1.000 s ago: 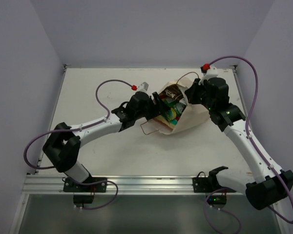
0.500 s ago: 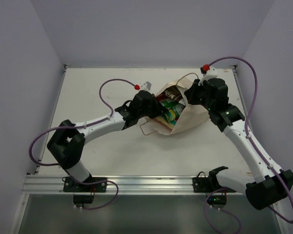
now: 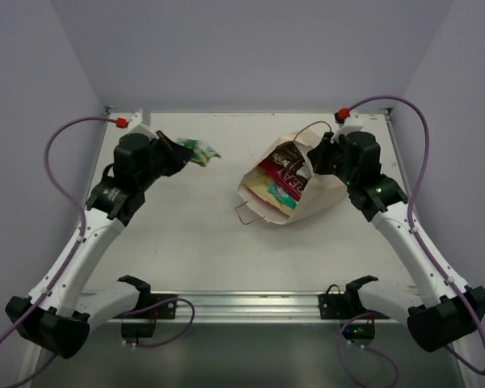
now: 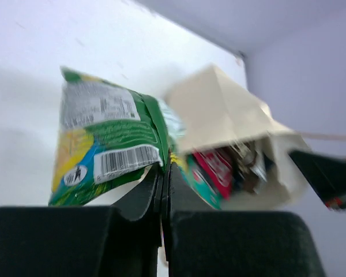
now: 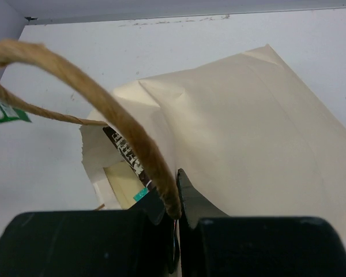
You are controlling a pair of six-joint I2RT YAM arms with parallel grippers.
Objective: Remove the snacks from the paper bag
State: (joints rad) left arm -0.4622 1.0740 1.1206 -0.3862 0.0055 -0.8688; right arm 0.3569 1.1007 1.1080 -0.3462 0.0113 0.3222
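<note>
**Top external view.** The small green packet (image 3: pixel 200 151) is clamped by one edge in the left claw (image 3: pixel 182 151). It projects just beyond the fingertips and appears to be held clear of the surface (image 3: pixel 186 250). The paper bag (image 3: pixel 319 194) lies on its side, well apart from this claw. The right claw (image 3: pixel 312 155) is closed on a brown cord handle (image 3: pixel 305 128) at the bag's rim, and the bag mouth opens just beside it. A dark brown packet (image 3: pixel 284 152) and the magenta "REAL" packet (image 3: pixel 294 183) are seen in the mouth, with other packets beside them.

**Left wrist view.** The claw fingers are pressed together on the lower edge of the green packet, which stands directly above them. The bag mouth is seen beyond the claw, blurred.

**Right wrist view.** The cord handle is pinched between the shut fingertips and arches away above the claw. The bag body lies directly ahead, and the dark brown packet shows at the mouth.

**Step in hand.** One snack is judged to be out of the bag and in transfer, while the rest remain inside.

**Next move.**
1. The green packet is to be lowered onto bare surface away from the bag.
2. The left claw is to be opened and returned to the bag mouth.
3. The handle should be kept pinched so that the mouth is held open.
</note>
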